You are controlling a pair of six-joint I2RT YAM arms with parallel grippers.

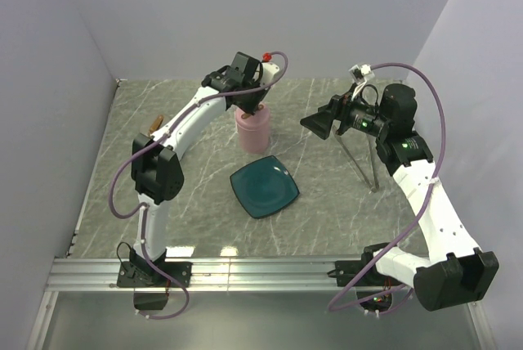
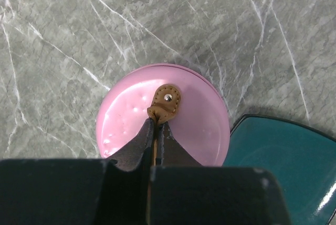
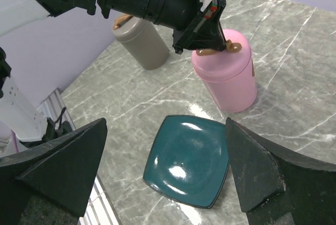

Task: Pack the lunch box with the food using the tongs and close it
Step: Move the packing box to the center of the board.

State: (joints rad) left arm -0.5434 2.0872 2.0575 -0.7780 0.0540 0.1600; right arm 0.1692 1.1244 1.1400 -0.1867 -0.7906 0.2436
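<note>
The lunch box (image 1: 254, 132) is a pink round tub with its lid (image 2: 202, 125) on. On top of the lid is a tan leather tab (image 2: 166, 102), and my left gripper (image 2: 154, 130) is shut on it from above. In the right wrist view the same left gripper (image 3: 208, 37) sits on the pink tub (image 3: 227, 75). My right gripper (image 3: 163, 167) hangs open with nothing in it, above the bare teal plate (image 3: 188, 161). The silver tongs (image 1: 359, 163) lie on the table under my right arm. The food is out of view.
A grey-beige round tub (image 3: 143, 42) with a tan tab stands behind the left arm, at the table's left side (image 1: 158, 122). The teal plate (image 1: 264, 186) lies in front of the pink tub. Walls close the table in on the left, back and right.
</note>
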